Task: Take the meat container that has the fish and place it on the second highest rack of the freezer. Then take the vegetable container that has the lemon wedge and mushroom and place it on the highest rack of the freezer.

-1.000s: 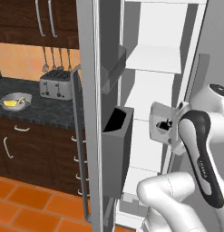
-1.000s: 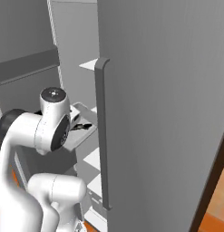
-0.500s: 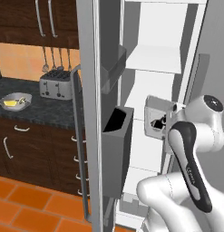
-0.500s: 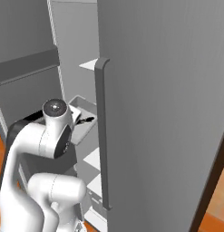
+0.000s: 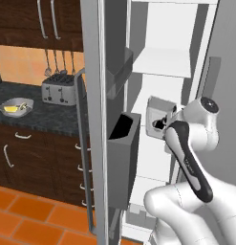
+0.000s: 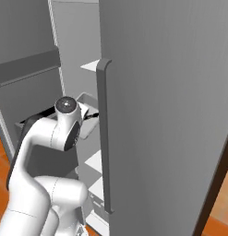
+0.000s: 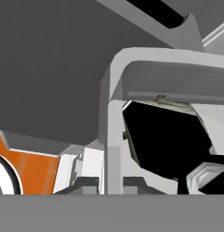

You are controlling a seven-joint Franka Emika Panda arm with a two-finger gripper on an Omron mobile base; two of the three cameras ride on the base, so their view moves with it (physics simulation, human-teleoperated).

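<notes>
A pale grey container (image 5: pixel 159 111) hangs inside the open freezer, level with the middle of the compartment and below a white rack (image 5: pixel 163 62). My gripper (image 5: pixel 162 126) is shut on the container's near wall, with the white wrist right behind it. From the right, the container (image 6: pixel 87 123) sits just left of the closed door's handle, with the gripper (image 6: pixel 91 116) on its rim. The hand view looks along the container's rim (image 7: pixel 114 136) into its dark inside. I cannot tell what is in it.
The open freezer door (image 5: pixel 98 119) with its dark bins (image 5: pixel 123 148) stands close on the left. The closed grey door (image 6: pixel 166 115) and its handle (image 6: pixel 104 138) stand to the right. Lower shelves (image 6: pixel 96 162) lie below. A toaster (image 5: pixel 59 89) and a bowl (image 5: pixel 15 106) sit on the dark counter.
The arm has lifted and swung left, carrying the container up and further into the freezer. The wrist has swung left with it.
</notes>
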